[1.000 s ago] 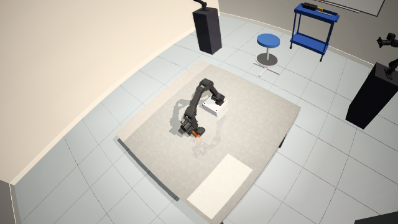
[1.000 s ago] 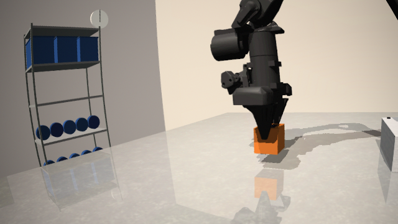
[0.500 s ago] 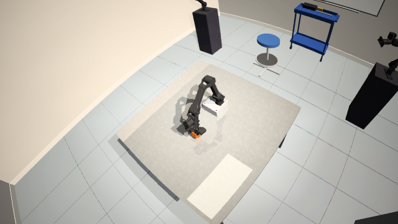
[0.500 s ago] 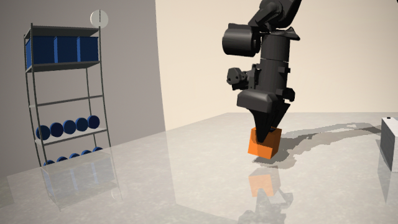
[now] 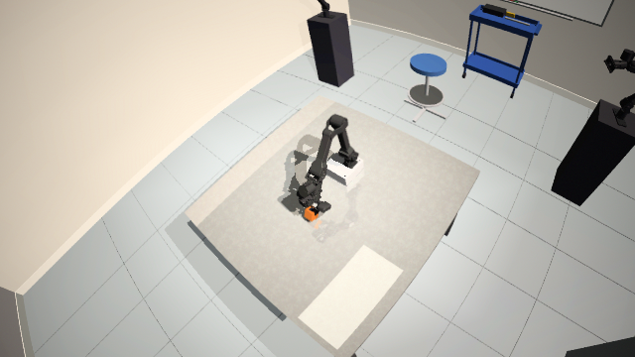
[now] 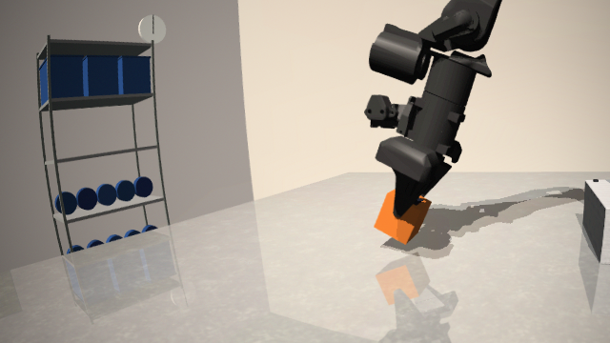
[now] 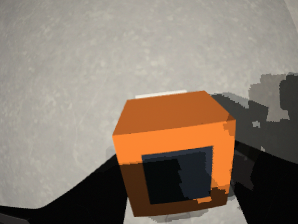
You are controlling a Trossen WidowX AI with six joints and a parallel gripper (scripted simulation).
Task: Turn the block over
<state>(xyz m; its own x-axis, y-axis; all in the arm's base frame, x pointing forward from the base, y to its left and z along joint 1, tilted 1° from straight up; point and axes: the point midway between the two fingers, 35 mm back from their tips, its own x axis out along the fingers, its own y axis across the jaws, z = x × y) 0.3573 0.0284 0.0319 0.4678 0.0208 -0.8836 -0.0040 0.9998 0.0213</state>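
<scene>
The orange block [image 5: 311, 213] [image 6: 399, 220] [image 7: 174, 152] is clamped between my gripper's fingers [image 6: 406, 208] [image 5: 314, 207]. It hangs tilted a little above the grey table [image 5: 397, 198] [image 6: 286, 248] [image 7: 80, 63], one corner lowest, clear of the surface in the exterior view. Its dark marked square [image 7: 178, 175] faces my wrist camera. The black fingers grip the block's two side faces. The arm leans over from its white base [image 5: 347, 171].
A pale rectangular mat [image 5: 352, 295] lies on the table's near corner. The arm's white base [image 6: 596, 224] stands at the right in the exterior view. A shelf rack [image 6: 100, 143], stool [image 5: 428, 74], blue cart [image 5: 501, 42] and black pedestals [image 5: 329, 47] stand off the table.
</scene>
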